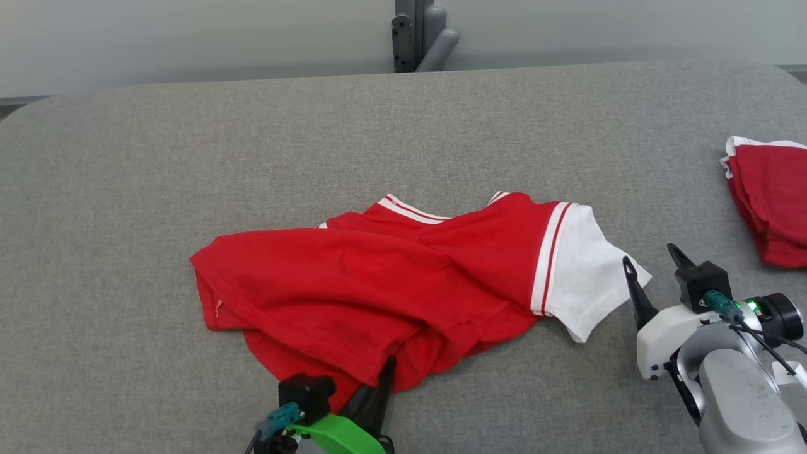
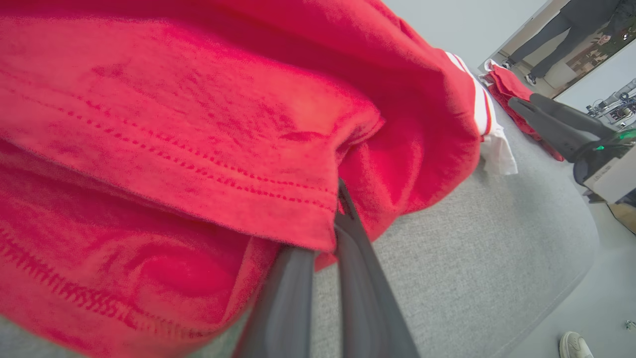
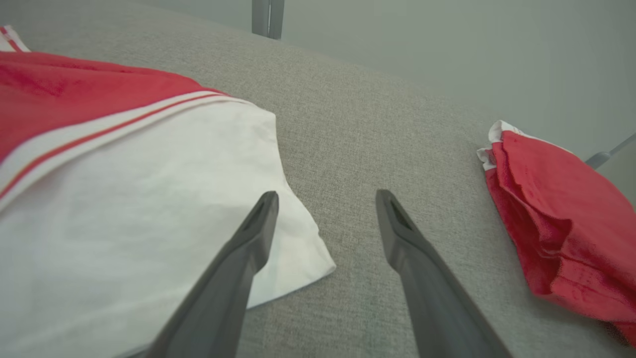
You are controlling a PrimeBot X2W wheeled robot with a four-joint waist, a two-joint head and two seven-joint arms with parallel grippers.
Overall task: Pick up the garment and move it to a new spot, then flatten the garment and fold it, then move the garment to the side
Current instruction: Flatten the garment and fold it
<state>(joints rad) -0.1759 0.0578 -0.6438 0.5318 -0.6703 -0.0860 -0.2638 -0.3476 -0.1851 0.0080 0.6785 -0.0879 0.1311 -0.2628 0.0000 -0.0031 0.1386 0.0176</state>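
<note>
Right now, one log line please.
left gripper: shut on garment hem | right gripper: open at white sleeve | garment: crumpled, on table

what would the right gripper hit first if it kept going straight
The right gripper would probably meet the bare grey table; one finger may clip the white sleeve, depth unclear.

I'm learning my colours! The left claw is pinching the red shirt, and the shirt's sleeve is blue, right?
Not quite: the sleeve is white, not blue, as the right wrist view shows. The left claw is pinching the red shirt.
</note>
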